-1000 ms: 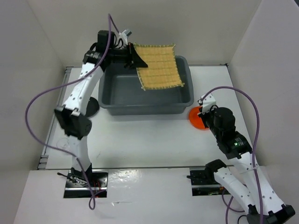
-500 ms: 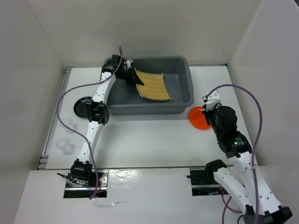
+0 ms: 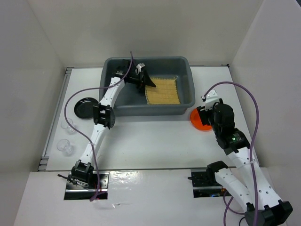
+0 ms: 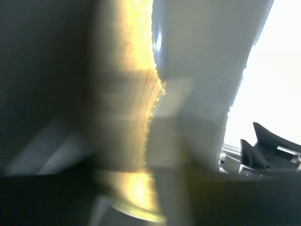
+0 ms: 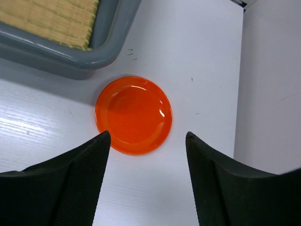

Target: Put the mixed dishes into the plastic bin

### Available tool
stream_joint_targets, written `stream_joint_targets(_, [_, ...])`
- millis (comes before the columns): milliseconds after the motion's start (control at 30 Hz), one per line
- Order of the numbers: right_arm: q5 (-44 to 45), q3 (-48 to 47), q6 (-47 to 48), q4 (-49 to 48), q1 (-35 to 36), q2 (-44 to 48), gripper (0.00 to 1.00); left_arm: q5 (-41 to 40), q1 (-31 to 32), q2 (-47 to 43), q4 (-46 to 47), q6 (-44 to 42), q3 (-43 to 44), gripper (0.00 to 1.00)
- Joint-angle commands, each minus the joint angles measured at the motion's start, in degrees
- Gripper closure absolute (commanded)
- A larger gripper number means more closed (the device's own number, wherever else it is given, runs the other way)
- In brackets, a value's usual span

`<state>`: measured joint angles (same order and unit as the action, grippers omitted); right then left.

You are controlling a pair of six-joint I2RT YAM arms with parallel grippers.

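The tan woven mat (image 3: 163, 91) lies flat on the floor of the grey plastic bin (image 3: 187, 70). My left gripper (image 3: 146, 81) is inside the bin at the mat's far-left corner. The left wrist view is a blur of yellow mat (image 4: 127, 94) and grey bin wall (image 4: 197, 70), so its jaws are unreadable. The orange plate (image 5: 133, 115) rests on the table just right of the bin. My right gripper (image 5: 146, 136) hovers over it, open and empty. The black plate (image 3: 84, 106) and two clear glass cups (image 3: 69, 127) (image 3: 64, 147) sit left of the bin.
White walls enclose the table on the left, back and right. The right wall (image 5: 268, 94) stands close beside the orange plate. The bin's corner (image 5: 94, 54) lies just beyond the plate. Purple cables loop from both arms.
My left arm lowered the mat from above the bin's back rim onto the bin floor, where it now lies flat. My right gripper has opened over the orange plate.
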<state>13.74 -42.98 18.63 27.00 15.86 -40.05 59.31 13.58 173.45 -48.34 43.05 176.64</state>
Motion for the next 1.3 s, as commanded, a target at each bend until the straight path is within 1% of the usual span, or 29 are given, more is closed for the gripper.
stream_joint_targets(0, [0.4, 0.3, -0.6, -2.7, -0.4, 0.1, 0.28, 5.3, -0.5, -0.3, 3.2, 1.2, 2.8, 0.00])
stream_joint_targets(67, [0.4, 0.3, -0.6, -2.7, -0.4, -0.5, 0.20, 4.8, -0.5, -0.3, 2.2, 0.6, 2.8, 0.00])
stream_joint_targets(133, [2.2, 0.3, -1.8, -2.7, -0.4, -0.5, 0.15, 1.6, -1.0, -0.8, 1.1, 0.6, 2.8, 0.00])
stream_joint_targets(200, [3.4, 0.3, -2.5, -2.7, -1.0, -1.9, 0.11, -2.6, -1.5, -2.3, -1.1, 0.1, 2.8, 0.00])
stream_joint_targets(267, [4.0, -2.1, -3.5, -2.7, -2.9, -4.2, 0.10, -5.7, -2.2, -5.0, -2.9, 0.1, 2.8, 0.00])
stream_joint_targets(333, [2.4, -5.9, -4.3, -0.5, -5.0, -6.5, 0.11, -12.3, -2.7, -9.0, -5.8, -1.6, 2.8, 0.00])
stream_joint_targets(367, [1.5, -7.6, -4.3, 0.7, -7.8, -8.2, 0.11, -15.1, -2.7, -10.5, -6.9, -2.4, 2.8, 0.00])
stream_joint_targets(400, [0.3, -9.6, -4.3, 2.0, -9.6, -12.6, 0.11, -17.8, -3.2, -13.1, -8.0, -4.3, 2.8, 0.00])
stream_joint_targets(433, [-1.8, -14.3, -4.8, 4.1, -11.8, -15.6, 0.11, -22.2, -3.7, -14.1, -9.0, -5.1, 2.8, 0.00])
stream_joint_targets(467, [-7.5, -16.4, -4.8, 8.4, -16.4, -18.4, 0.11, -23.3, -3.7, -14.8, -9.7, -5.6, 1.3, 0.00])
stream_joint_targets(500, [-9.6, -18.3, -4.8, 10.1, -18.0, -23.0, 0.11, -23.3, -4.3, -15.3, -10.4, -5.6, 0.3, 0.00])
stream_joint_targets(533, [-10.4, -20.2, -4.8, 11.0, -18.6, -24.4, 0.13, -24.0, -4.4, -15.3, -11.9, -5.6, 0.3, 0.00])
stream_joint_targets(600, [-10.4, -20.2, -4.8, 10.4, -18.6, -25.2, 0.14, -24.0, -3.8, -13.7, -14.4, -5.6, 2.7, 0.00])
stream_joint_targets(667, [-9.8, -20.2, -4.8, 9.8, -18.6, -25.9, 0.15, -29.0, -3.0, -13.7, -17.7, -6.3, 2.7, 0.00])
stream_joint_targets(733, [-11.5, -20.2, -4.3, 10.4, -19.5, -29.3, 0.15, -32.5, -1.2, -14.4, -19.6, -7.4, 2.7, 0.00])
stream_joint_targets(767, [-13.5, -20.2, -3.8, 11.0, -20.8, -30.7, 0.15, -35.0, -1.2, -15.1, -19.6, -7.4, 2.7, 0.00])
stream_joint_targets(800, [-18.3, -20.2, -3.0, 12.3, -22.4, -32.2, 0.13, -35.9, -0.4, -15.9, -20.3, -7.4, 2.7, 0.00])
stream_joint_targets(833, [-20.0, -20.8, -2.1, 12.3, -25.0, -35.2, 0.11, -36.6, 0.2, -16.6, -20.8, -7.4, 2.7, 0.00])
stream_joint_targets(933, [-24.4, -21.5, 0.7, 12.8, -27.0, -39.6, 0.05, -39.5, 1.4, -20.2, -21.4, -7.9, 2.7, 0.00])
stream_joint_targets(967, [-25.4, -21.5, 1.8, 12.8, -27.0, -40.2, 0.02, -40.9, 1.4, -22.9, -21.4, -7.9, 2.7, 0.00])
stream_joint_targets(1000, [-27.8, -21.5, 2.7, 12.0, -27.0, -40.7, 0.02, -42.0, 2.1, -24.3, -22.0, -7.9, 2.7, 0.00])
stream_joint_targets(1033, [-29.7, -21.5, 5.5, 12.0, -28.6, -40.7, 0.02, -43.3, 2.6, -25.8, -22.9, -7.9, 2.7, 0.00])
stream_joint_targets(1100, [-32.1, -22.3, 7.2, 12.0, -30.7, -43.6, 0.02, -51.0, 5.3, -30.9, -26.0, -9.6, 2.7, 0.00])
stream_joint_targets(1133, [-36.5, -23.3, 9.3, 13.4, -34.4, -45.5, 0.02, -53.8, 6.4, -32.5, -26.0, -10.6, 2.7, 0.00])
stream_joint_targets(1167, [-38.8, -24.5, 10.2, 14.7, -36.5, -50.7, 0.02, -56.1, 9.3, -37.5, -26.0, -12.3, -0.4, 0.00])
stream_joint_targets(1200, [-41.5, -27.8, 11.3, 18.4, -38.7, -53.3, 0.02, -62.1, 10.6, -40.4, -26.0, -12.9, -3.6, 0.00])
stream_joint_targets(1233, [-46.4, -29.2, 12.6, 19.5, -42.2, -55.4, 0.02, -64.6, 11.7, -44.8, -26.0, -12.9, -8.3, 0.00])
stream_joint_targets(1267, [-47.0, -29.9, 12.6, 18.9, -43.1, -57.4, 0.02, -66.8, 13.3, -46.5, -26.0, -12.9, -10.0, 0.00])
